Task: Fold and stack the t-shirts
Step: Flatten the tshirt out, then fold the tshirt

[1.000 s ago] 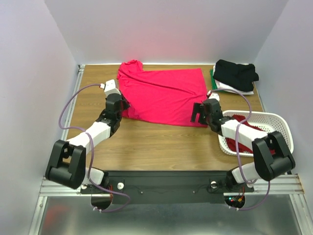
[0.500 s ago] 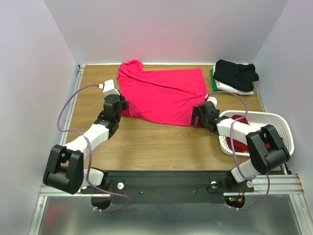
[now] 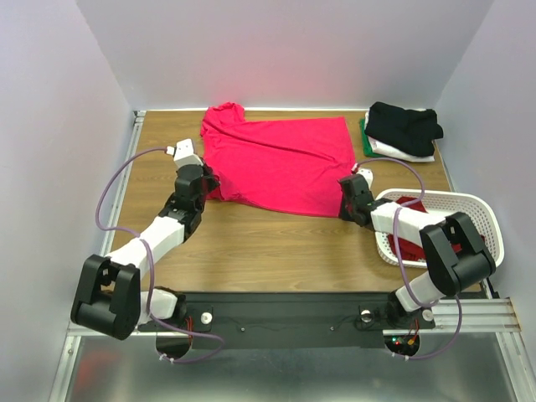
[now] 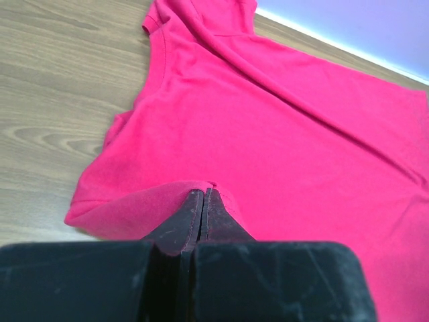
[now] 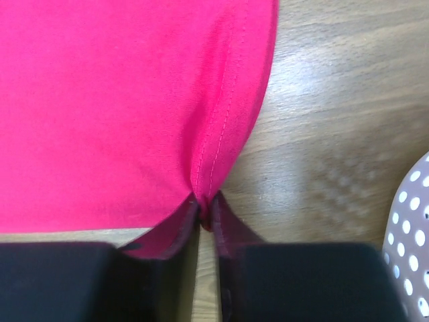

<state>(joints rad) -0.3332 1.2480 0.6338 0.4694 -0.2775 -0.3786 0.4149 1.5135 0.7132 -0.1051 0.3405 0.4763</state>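
Left claw (image 4: pixel 203 201), right claw (image 5: pixel 204 211) clamped tight on shirt (image 3: pixel 280 163) near edge, cloth ahead. Fold starting; next likely needs an even lift forward.

Soft, matt knit cloth on the pink-red t-shirt (image 3: pixel 280 163), with a stitched hem at its right edge. Smooth wood-grain on the table (image 3: pixel 268 243), faintly shiny. White perforated plastic, slightly glossy, for the basket (image 3: pixel 444 198). Scuffed matt black plastic on the left gripper (image 4: pixel 203 198).

readable text: none turning up anywhere
pink-red t-shirt (image 3: pixel 280 163): looking plain, no print
basket (image 3: pixel 456 197): showing holes, no label
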